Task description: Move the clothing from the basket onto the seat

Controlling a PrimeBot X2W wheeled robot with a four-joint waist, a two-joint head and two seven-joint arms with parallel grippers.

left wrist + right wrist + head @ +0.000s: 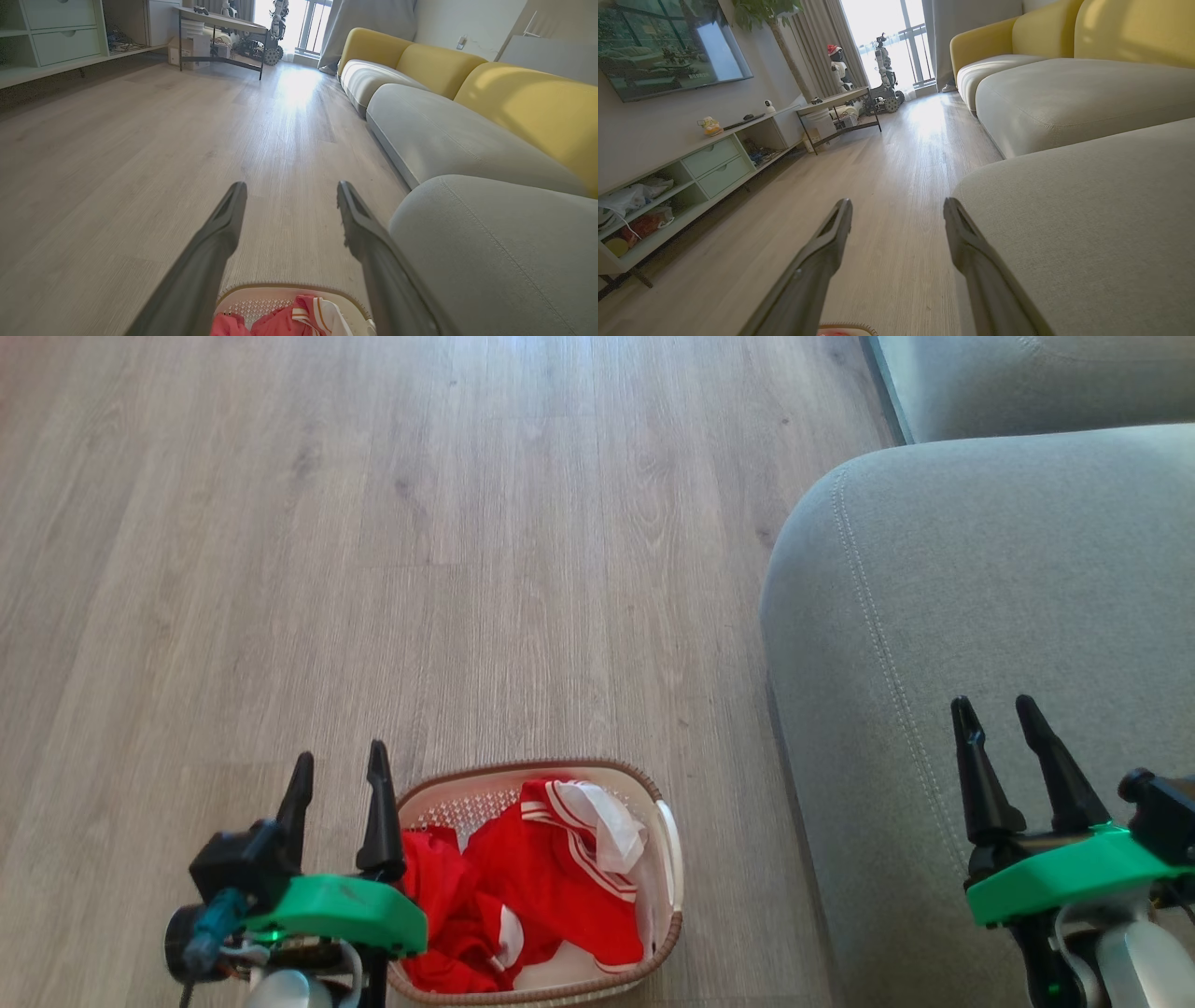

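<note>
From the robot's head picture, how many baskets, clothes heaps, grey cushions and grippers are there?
Small oval cream-white perforated plastic basket: 1
Heap of red-and-white clothing inside it: 1
Rounded grey fabric cushions: 2, the near seat and a far cushion
Open dark-fingered grippers: 2, left gripper and right gripper
Total: 6

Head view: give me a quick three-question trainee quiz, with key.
1. True or false: the red-and-white sports clothing lies inside the oval cream perforated plastic basket.
2. The large grey fabric sofa seat stands: A) on the robot's left of the basket B) on the robot's right of the basket C) under the basket.
3. Fill in: the left claw and right claw are both ____.
Key: 1 true; 2 B; 3 open.
</note>
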